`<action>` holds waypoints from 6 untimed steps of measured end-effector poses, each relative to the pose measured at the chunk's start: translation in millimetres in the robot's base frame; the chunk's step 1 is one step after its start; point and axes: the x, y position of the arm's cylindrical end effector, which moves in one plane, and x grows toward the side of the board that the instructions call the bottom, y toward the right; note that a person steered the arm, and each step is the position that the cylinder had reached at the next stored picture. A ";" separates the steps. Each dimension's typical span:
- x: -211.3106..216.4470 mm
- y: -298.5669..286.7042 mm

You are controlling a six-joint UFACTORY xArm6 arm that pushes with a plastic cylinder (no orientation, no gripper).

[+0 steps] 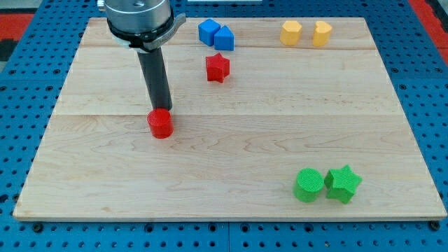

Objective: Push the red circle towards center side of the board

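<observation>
The red circle (161, 124) lies on the wooden board (231, 168), left of the board's middle. My tip (162, 109) stands right at the circle's top edge, touching or nearly touching it from the view's top side. The dark rod rises from there to the arm's round head at the view's top left.
A red star (217, 67) lies up and right of the circle. Two blue blocks (215, 34) sit together near the top edge. Two yellow blocks (306, 33) sit at the top right. A green circle (308, 185) and a green star (343, 183) sit at the bottom right.
</observation>
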 end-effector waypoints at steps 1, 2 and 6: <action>13.9 -53.7; 54.0 -47.2; 30.5 124.0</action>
